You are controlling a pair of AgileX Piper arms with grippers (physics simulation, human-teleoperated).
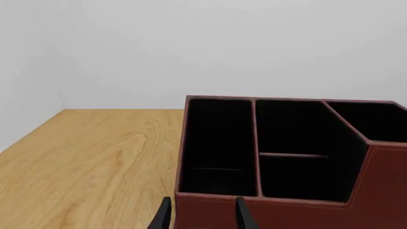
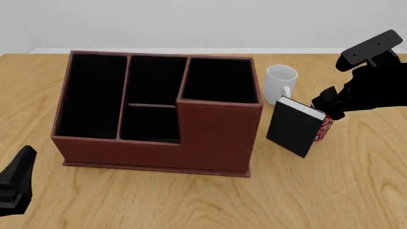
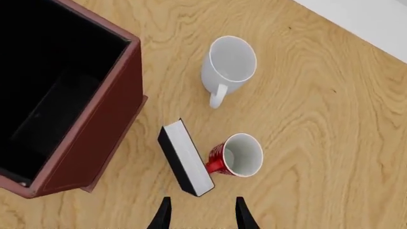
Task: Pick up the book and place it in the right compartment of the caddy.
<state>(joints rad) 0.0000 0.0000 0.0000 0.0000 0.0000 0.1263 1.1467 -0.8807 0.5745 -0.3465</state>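
While the left hand sat low at the near left corner of the counter, well apart from everything on it, its two fingertips showed in its own wrist view with a moderate gap between them and nothing held. Just ahead of it stood the caddy, a reddish-brown box with a black interior: a long narrow section on its left, two small sections in the middle, and the right compartment, square and taller-walled, at its back right. To the right of the caddy a white mug stood upright with its handle toward the near side. Just in front of the mug the book stood on its edge, black covers upright and white page edge facing up, close beside the caddy's right wall but not touching it. A red cup stood against the book's far-right cover, its open top showing from above. The right hand hovered above the book and cup, its fingers parted moderately and empty, no contact with the book visible.
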